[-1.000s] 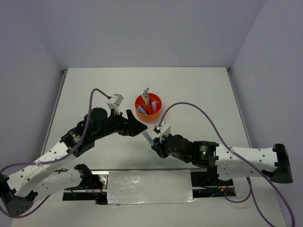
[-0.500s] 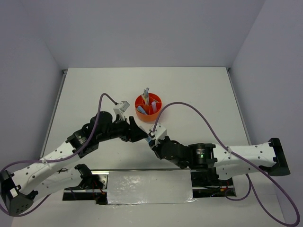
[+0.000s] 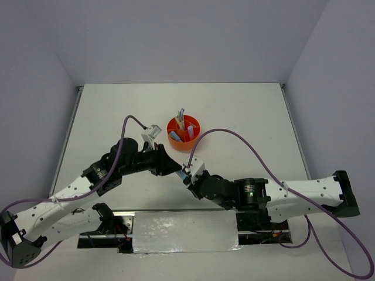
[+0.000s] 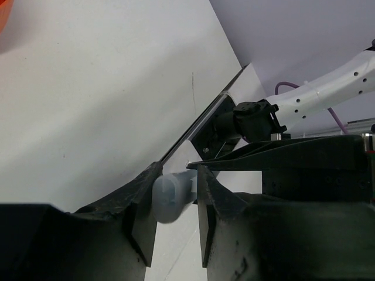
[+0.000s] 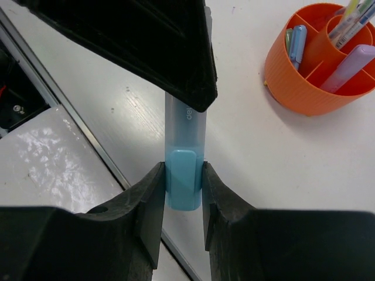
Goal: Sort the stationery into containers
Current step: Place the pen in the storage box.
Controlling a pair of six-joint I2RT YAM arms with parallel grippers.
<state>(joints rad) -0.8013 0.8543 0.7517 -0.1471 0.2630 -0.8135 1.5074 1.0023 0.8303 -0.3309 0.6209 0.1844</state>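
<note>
Over on the left, the left end effector [image 3: 174, 168] reaches in well above the middle of the desk [image 3: 246, 117]. Its two dark fingers press in on either side of the pale end of a blue marker [image 4: 170, 196], so it has that marker clamped. The marker runs across to the right end effector [image 5: 183, 178], whose fingers squeeze the darker, capped end. Both grip the one marker at once, over the near part of the desk. Just behind that meeting point stands the orange organiser [image 3: 183, 133], upright on the desk and apart from both arms. In its compartments I can see a second blue marker [image 5: 297, 44], a lilac marker [image 5: 350, 65], and thin pens [image 5: 345, 17] standing in the middle cup.
</note>
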